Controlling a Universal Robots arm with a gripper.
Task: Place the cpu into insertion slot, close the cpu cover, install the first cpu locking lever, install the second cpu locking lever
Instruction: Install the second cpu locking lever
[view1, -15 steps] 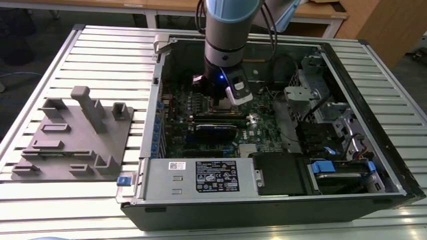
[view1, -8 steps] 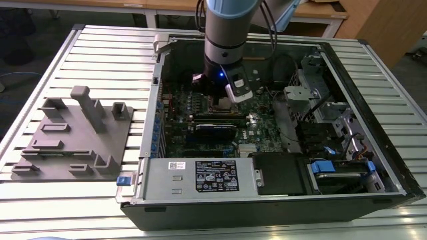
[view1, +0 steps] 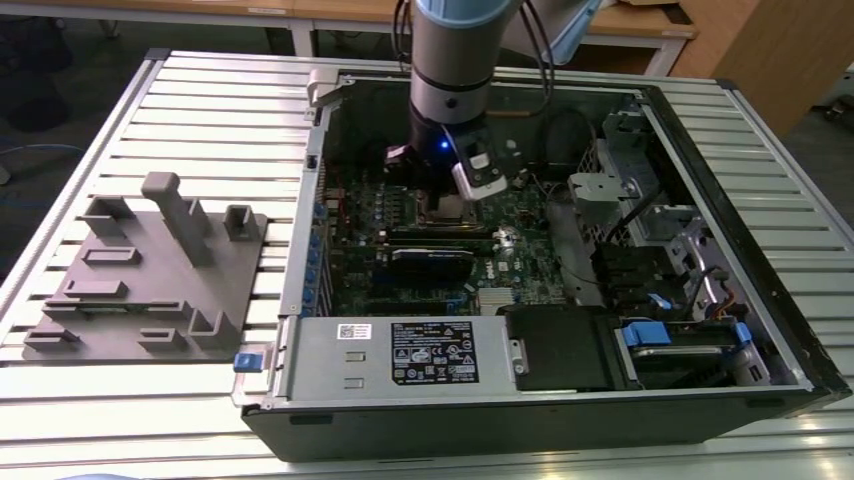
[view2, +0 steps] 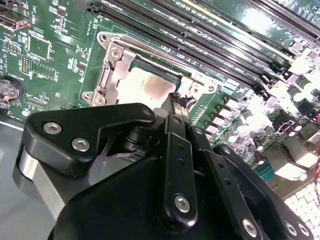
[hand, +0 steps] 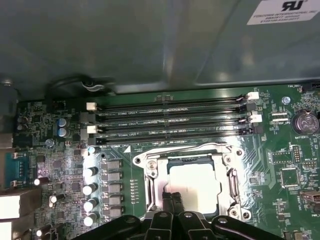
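I count two banks of long memory slots (hand: 170, 120) on the green board, one cpu (hand: 194, 187), one cpu cover (hand: 187, 155), and one power-supply box (view1: 400, 352).

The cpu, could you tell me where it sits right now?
In both wrist views the cpu lies in the insertion slot, framed by the cpu cover, beside the memory slots, with the gripper at its edge.

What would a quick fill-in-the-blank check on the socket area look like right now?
1. The cpu lies inside the insertion ____.
2. The cpu cover lies flat around the cpu, so it is ____.
3. The claw hovers right over the socket's ____ edge frame.
4. Most of the long memory slots next to the socket are ____ of modules.

Missing words: slot; closed; metal; empty
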